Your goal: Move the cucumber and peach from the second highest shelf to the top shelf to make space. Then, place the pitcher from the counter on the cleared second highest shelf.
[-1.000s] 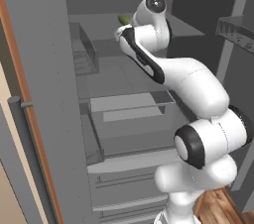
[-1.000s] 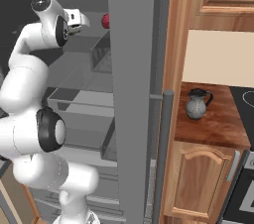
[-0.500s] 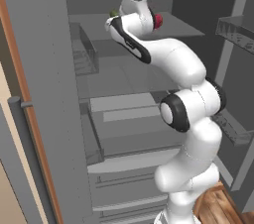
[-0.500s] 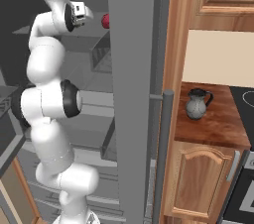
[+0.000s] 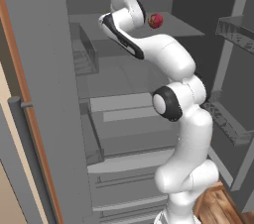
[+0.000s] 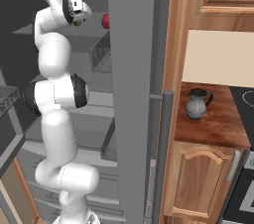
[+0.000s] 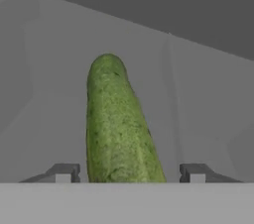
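Compared with a second ago, the arm has risen from a bent reach to a tall, near-vertical stack, its hand now at the top shelf (image 5: 183, 28). The gripper (image 7: 129, 173) has spread; its fingertips (image 7: 63, 172) stand clear on either side of the cucumber (image 7: 116, 129), which lies on that shelf. The peach (image 5: 155, 20) sits unmoved near the shelf's front edge. The pitcher (image 6: 197, 104) stands on the counter (image 6: 213, 129).

Speckled green cucumber (image 7: 119, 124) — red peach (image 5: 155, 20) — grey pitcher (image 6: 196, 105).
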{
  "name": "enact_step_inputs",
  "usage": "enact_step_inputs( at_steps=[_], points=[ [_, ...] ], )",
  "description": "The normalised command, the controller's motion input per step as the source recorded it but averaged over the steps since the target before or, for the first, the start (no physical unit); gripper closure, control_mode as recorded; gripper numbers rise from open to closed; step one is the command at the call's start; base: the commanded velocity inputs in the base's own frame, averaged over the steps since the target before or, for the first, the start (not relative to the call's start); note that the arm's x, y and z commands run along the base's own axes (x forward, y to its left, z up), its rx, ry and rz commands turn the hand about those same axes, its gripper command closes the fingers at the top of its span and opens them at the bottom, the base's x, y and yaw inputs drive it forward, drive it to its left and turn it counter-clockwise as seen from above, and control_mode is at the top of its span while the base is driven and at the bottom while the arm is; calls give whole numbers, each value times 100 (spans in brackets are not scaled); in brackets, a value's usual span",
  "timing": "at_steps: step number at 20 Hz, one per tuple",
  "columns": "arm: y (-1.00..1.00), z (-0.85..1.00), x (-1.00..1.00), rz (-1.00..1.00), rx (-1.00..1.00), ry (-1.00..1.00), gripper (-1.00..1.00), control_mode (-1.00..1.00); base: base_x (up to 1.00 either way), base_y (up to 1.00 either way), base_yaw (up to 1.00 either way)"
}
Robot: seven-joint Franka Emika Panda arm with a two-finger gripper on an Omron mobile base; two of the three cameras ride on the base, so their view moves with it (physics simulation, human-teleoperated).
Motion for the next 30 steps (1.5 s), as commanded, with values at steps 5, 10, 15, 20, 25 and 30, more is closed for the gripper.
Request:
enact_step_inputs(
  at_steps=[5,10,15,20,25,30],
  points=[
    [0,-66,2,-8,-2,-22,-100,-100,0,0,0],
    [-9,-97,-43,-15,-7,-30,-100,-100,0,0,0],
    [-41,-18,-61,-15,-1,-9,-100,-100,0,0,0],
    [-43,0,-98,-12,1,3,-100,-100,0,0,0],
    [-8,0,-100,-2,5,8,-100,-100,0,0,0],
    [0,-11,-100,0,5,4,-100,-100,0,0,0]
  ],
)
